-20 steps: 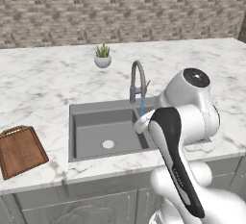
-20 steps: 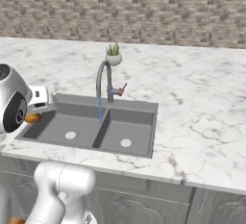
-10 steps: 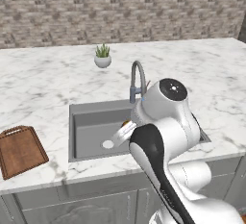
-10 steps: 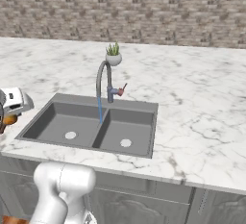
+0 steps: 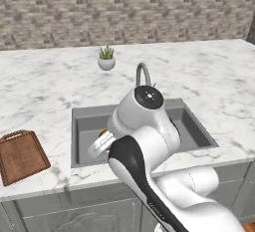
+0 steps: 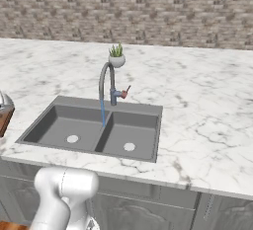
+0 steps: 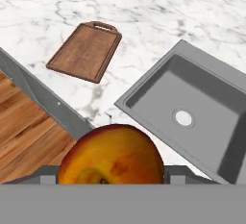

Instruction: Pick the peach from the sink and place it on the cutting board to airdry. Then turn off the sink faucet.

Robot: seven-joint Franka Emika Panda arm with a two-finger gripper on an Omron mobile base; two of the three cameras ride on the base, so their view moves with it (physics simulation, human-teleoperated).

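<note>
In the hand view, the cutting board [image 7: 85, 51] lies upper left on the marble, its handle loop pointing up-right, well apart from the peach [image 7: 110, 156] at bottom centre, clamped in the gripper [image 7: 110, 177]; the sink [image 7: 144, 87] sits right.

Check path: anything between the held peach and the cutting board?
Nothing visible. In the hand view the peach sits in the gripper, and only bare marble counter and the sink rim lie between it and the cutting board. The board's top looks bare.
</note>
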